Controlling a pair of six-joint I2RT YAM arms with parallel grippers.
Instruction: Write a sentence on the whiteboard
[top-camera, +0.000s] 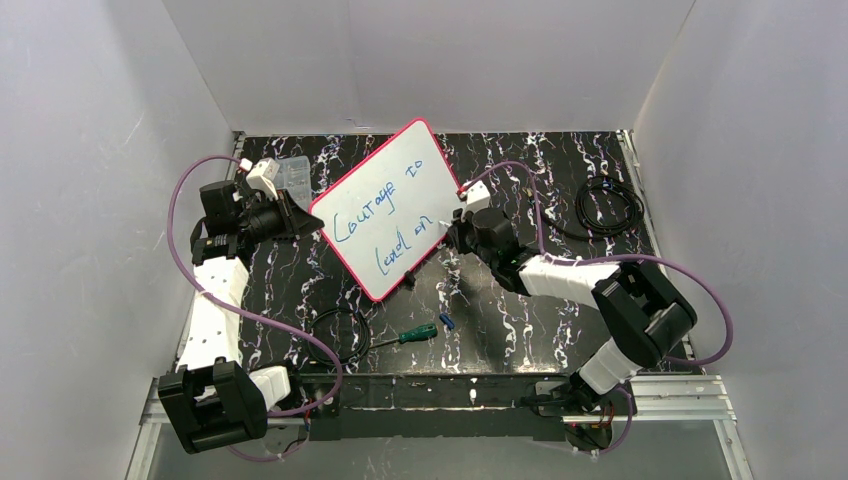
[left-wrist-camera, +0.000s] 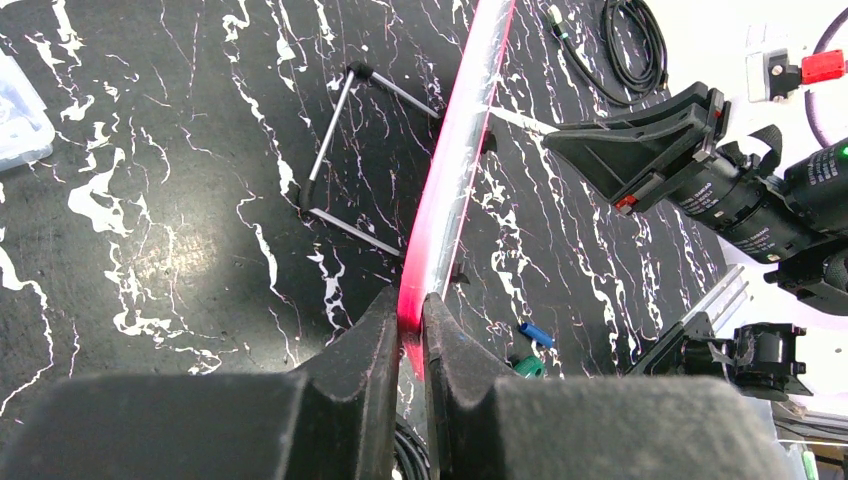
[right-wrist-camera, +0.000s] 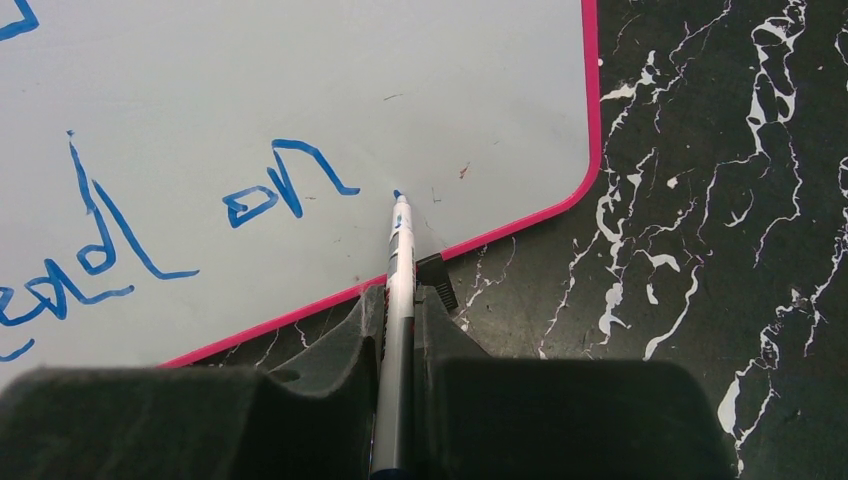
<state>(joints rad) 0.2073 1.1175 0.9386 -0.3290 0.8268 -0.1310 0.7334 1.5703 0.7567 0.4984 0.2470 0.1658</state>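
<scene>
Green-handled screwdriver (top-camera: 418, 333): by the near edge of the black marbled table (top-camera: 520, 320).
Right gripper (right-wrist-camera: 400, 300): clenched on a white, blue-tipped marker (right-wrist-camera: 398, 250).
Pink-framed white rectangular whiteboard (top-camera: 385, 205): mid-table, carrying the blue handwritten sentence (top-camera: 388, 215); the marker tip sits beside "on".
Left gripper (left-wrist-camera: 410, 305): clamped on the whiteboard's frame.
Clear plastic box (top-camera: 292, 172): far-left corner.

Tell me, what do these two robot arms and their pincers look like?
The left arm and right arm have white shells between chunky black cylindrical joints. A thin purple cable loops along each. The left gripper and right gripper each have two thick, matte black wedge-shaped fingers. A small white box sits on each wrist.
</scene>
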